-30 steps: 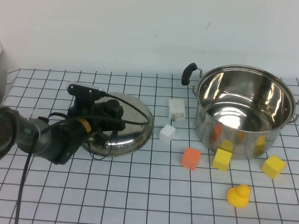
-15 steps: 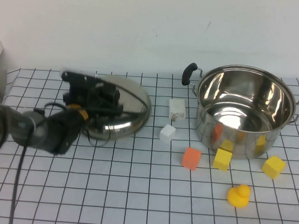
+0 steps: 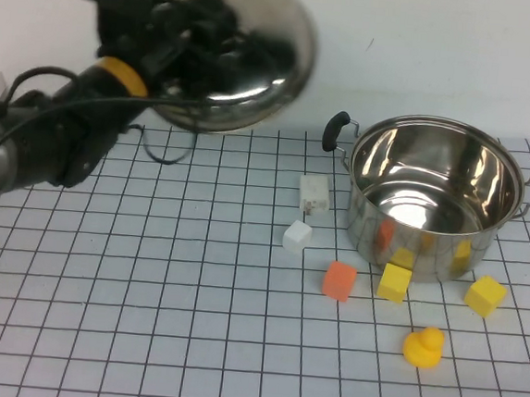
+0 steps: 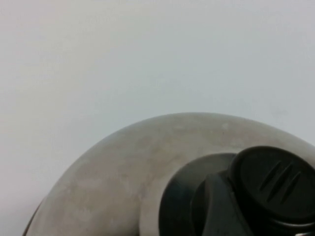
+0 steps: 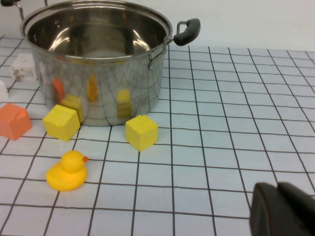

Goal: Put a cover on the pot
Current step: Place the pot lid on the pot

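Observation:
The shiny steel pot with two black side handles stands open at the back right of the gridded table; it also shows in the right wrist view. My left gripper is shut on the black knob of the domed steel lid and holds it tilted high in the air, up and to the left of the pot. In the left wrist view the lid shows against the white wall. My right gripper is shut and empty, low over the table to the right of the pot; it is out of the high view.
Two white blocks lie left of the pot. An orange block, two yellow blocks and a yellow duck lie in front of it. A white wall runs along the back.
My left gripper has lifted the lid off the table, from the back left up high into the air. The pot and blocks have not moved.

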Controlling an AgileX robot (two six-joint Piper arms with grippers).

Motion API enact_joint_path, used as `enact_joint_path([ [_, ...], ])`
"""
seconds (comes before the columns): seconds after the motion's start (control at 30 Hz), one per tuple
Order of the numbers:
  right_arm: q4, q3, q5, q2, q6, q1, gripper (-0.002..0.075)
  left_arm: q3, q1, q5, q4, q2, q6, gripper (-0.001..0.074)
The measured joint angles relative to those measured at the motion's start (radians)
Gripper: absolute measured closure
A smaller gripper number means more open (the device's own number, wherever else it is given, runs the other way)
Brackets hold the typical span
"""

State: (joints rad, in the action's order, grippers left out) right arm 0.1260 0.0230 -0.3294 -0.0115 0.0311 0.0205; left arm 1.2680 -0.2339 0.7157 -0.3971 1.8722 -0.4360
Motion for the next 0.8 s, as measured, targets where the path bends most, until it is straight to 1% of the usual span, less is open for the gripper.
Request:
enact_joint_path([
  [0.1,0.000,0.000,0.000,0.000,0.000,0.000,0.0717,0.008,-0.083,-0.005,-0.066,-0.020,-0.040,0.0403],
  [0.23,0.000,0.000,0.000,0.000,0.000,0.000,0.0717,0.052,-0.209,-0.030,-0.078,0.011,-0.048,0.0404],
  [0.33,0.000,0.000,0.000,0.000,0.000,0.000,0.0717,0.110,-0.280,-0.030,-0.078,0.060,-0.050,0.0404],
  [0.47,0.000,0.000,0.000,0.000,0.000,0.000,0.0717,0.191,-0.325,-0.030,-0.059,0.140,-0.050,0.0404],
  [0.67,0.000,0.000,0.000,0.000,0.000,0.000,0.0717,0.313,-0.348,-0.043,-0.020,0.285,-0.052,0.0404],
  [0.8,0.000,0.000,0.000,0.000,0.000,0.000,0.0717,0.432,-0.352,-0.148,-0.016,0.390,-0.052,0.0404],
])
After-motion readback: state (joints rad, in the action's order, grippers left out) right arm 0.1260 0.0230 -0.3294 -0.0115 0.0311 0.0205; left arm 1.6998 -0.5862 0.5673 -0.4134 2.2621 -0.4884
